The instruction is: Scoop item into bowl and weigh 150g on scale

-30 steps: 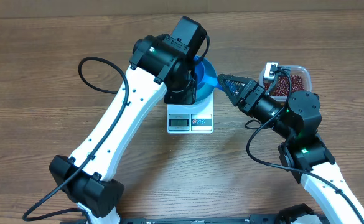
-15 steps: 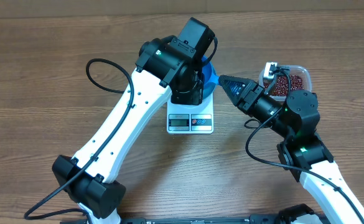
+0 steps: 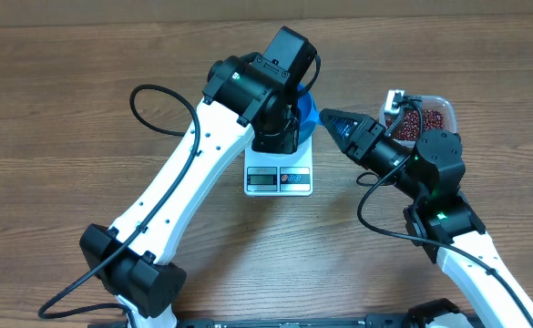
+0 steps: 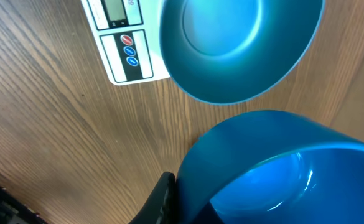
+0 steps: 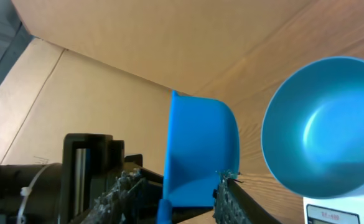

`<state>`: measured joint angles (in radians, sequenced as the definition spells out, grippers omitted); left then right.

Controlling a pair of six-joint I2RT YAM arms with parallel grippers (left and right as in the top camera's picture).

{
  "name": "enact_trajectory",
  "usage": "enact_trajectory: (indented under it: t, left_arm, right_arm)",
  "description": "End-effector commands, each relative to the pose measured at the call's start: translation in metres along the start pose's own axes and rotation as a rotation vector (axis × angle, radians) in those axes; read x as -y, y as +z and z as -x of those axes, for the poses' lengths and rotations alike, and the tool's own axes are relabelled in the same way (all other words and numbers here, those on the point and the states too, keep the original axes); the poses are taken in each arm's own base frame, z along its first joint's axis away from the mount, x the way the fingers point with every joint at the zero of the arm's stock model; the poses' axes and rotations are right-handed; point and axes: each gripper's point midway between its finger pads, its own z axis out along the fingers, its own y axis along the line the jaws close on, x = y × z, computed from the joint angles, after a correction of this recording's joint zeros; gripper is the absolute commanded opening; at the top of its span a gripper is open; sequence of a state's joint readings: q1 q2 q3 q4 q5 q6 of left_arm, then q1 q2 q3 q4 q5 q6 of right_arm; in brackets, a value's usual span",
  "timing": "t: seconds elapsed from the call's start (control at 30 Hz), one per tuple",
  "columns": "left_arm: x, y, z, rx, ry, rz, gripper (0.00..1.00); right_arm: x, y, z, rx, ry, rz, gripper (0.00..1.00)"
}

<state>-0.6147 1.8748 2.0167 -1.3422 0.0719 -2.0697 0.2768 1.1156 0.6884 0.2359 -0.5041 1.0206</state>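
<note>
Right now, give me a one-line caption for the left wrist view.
Empty blue bowl on the white scale, blue scoop looming in the foreground.

Wood-grain desk (image 3: 56, 109), with a clear rectangular tub (image 3: 450, 111) toward its far right side and a small white object (image 3: 395, 100) at the tub's left corner. A blue scoop (image 5: 197, 149) stands on edge, with a brown cardboard wall (image 5: 126, 43) behind it.

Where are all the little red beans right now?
In the overhead view, the beans sit in the clear tub on the far right side, just behind the right arm and right of the blue bowl on the scale.
</note>
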Motion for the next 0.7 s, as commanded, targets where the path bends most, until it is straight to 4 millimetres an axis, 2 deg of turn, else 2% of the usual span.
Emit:
enact_trajectory:
  t: [0.0, 0.4, 0.67]
  left_arm:
    - [0.0041, 0.0016, -0.0037, -0.006, -0.01, -0.009, 0.04]
    - [0.0072, 0.0016, -0.0002, -0.002, -0.019, -0.016, 0.04]
    - [0.0072, 0.0016, -0.0001, -0.001, -0.018, -0.016, 0.04]
  right_arm:
    - [-0.0137, 0.0005, 0.0079, 0.025, -0.019, 0.027, 0.37]
    - [-0.0207, 0.0001, 0.0112, 0.039, -0.032, 0.054, 0.16]
    - [-0.0225, 0.0, 0.0118, 0.04, -0.034, 0.061, 0.11]
